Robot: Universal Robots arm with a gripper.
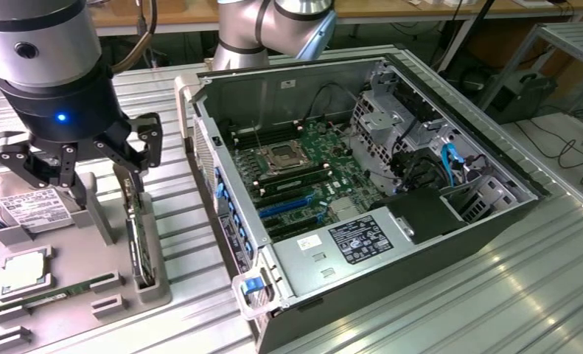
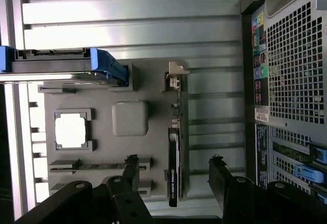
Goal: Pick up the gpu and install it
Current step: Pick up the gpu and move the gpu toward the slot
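Observation:
The gpu (image 1: 132,236) stands on its long edge in a slotted grey holder at the right side of the grey fixture tray (image 1: 75,324). Seen from the wrist, the gpu (image 2: 173,168) is a thin dark strip with its silver bracket (image 2: 176,76) at the far end. My gripper (image 1: 102,177) hangs open just above the card. In the wrist view the gripper (image 2: 173,160) has one black fingertip on each side of the card, both clear of it. The open computer case (image 1: 370,184) lies on the exterior view's right, with blue expansion slots (image 1: 291,206) on its motherboard.
The tray also carries a hard drive (image 1: 31,206) in a blue caddy (image 2: 61,66), a square processor (image 1: 26,269) and a green memory stick (image 1: 60,295). A grey post (image 1: 94,206) rises beside the card. The case's perforated rear panel (image 2: 291,81) is close by.

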